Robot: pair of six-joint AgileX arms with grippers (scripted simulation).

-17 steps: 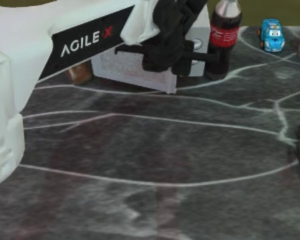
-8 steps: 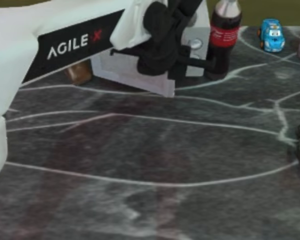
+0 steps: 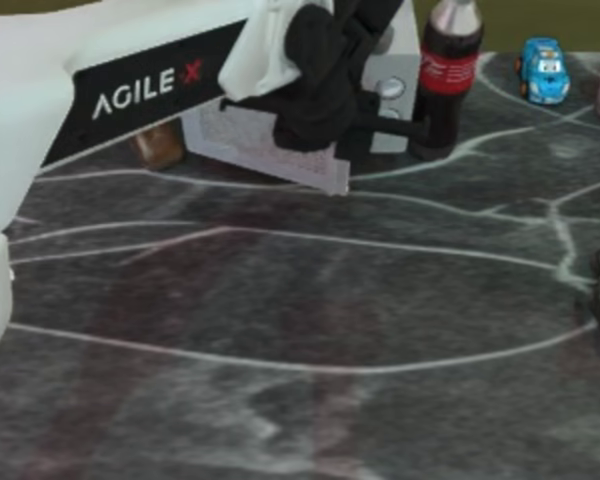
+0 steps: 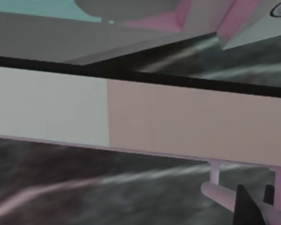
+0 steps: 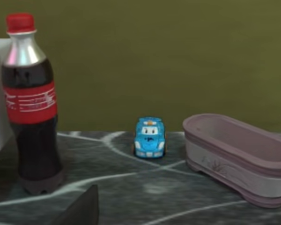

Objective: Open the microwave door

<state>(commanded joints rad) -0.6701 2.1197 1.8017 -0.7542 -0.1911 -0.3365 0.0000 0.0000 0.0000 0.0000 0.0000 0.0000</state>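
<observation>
Gripping – seemingly – microwave door.

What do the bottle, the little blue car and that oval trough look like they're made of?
The bottle looks like clear glossy plastic: dark drink shows through, with a printed red label and a red cap. The car looks like painted moulded plastic, smooth and bright with a cartoon face. The trough looks like matte ceramic or stone, dull mauve with thick walls and a faint plant drawing; plastic is possible.
</observation>
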